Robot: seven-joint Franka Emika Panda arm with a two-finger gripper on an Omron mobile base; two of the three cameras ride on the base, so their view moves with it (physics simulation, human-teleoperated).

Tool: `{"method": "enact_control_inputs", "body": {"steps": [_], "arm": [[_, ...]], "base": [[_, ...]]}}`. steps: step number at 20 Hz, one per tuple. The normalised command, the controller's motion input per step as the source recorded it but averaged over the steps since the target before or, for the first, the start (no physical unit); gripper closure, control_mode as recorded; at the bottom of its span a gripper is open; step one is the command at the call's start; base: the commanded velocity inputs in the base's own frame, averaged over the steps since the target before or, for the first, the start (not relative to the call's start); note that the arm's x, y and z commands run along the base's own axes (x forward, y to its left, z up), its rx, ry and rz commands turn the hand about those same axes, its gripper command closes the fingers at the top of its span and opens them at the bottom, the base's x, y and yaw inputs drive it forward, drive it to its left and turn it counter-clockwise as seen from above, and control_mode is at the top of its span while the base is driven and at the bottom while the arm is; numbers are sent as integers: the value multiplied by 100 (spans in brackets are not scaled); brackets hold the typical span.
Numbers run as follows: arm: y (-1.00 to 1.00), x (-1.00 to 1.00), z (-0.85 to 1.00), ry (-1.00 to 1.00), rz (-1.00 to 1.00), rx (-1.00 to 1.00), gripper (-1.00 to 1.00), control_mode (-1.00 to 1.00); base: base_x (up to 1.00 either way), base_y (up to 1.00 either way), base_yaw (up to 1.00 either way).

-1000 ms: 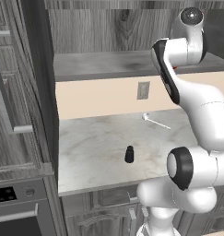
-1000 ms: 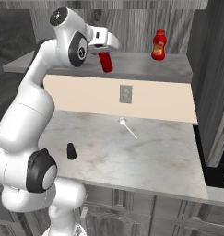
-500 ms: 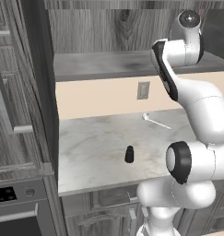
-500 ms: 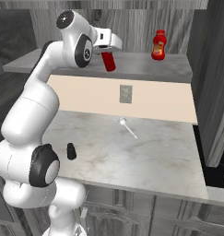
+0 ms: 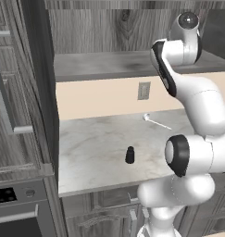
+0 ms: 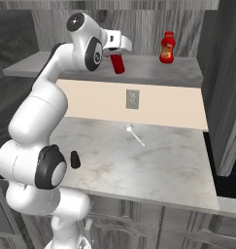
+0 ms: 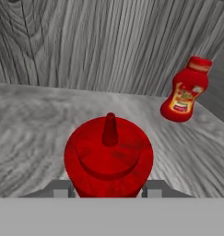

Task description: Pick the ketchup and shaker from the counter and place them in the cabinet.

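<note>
**Operator:** Where's the ketchup [image 6: 118,63] right now?

**Spotter:** You have it in the gripper [image 6: 117,52], clamped just below the nozzle. In the hand view the jaws sit tight on either side of the bottle's shoulders. It hangs roughly upright over the shelf board of the cabinet [image 6: 153,73], its base very near the board; I can't tell whether it touches.

**Operator:** What's changed over the last second?

**Spotter:** You've carried the bottle further in over the shelf. A second ago it hung near the shelf's front edge; now it sits deeper, towards the grained back panel. Your grip hasn't loosened at all in that time.

**Operator:** So what does that mean for me?

**Spotter:** I'd judge you're still carrying the bottle in for the first placement. There's bare board under the bottle, and the yellow-labelled bottle [image 6: 167,47] stands well apart to one side, so no crowding. Set it down fully before you let go, or it may tip.

**Operator:** And the shaker [image 6: 75,159]?

**Spotter:** It stands upright on the counter [image 6: 158,165], near the front edge, not yet picked. A small spoon [image 6: 134,134] lies apart from it, nearer the wall. That's your second trip.
</note>
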Motion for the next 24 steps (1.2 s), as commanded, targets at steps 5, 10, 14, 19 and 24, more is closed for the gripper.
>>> {"method": "enact_control_inputs", "body": {"steps": [5, 10, 14, 19, 24], "arm": [[-7, 20, 0, 0, 1, 0, 100, -100], [-5, 20, 0, 0, 2, 0, 100, -100], [-1, 20, -7, 0, 2, 0, 100, -100], [0, 25, -12, 0, 3, 0, 100, -100], [0, 24, -13, 0, 3, 0, -100, -100]], "base": [[0, 0, 0], [0, 0, 0], [0, 0, 0], [0, 0, 0], [0, 0, 0]]}}
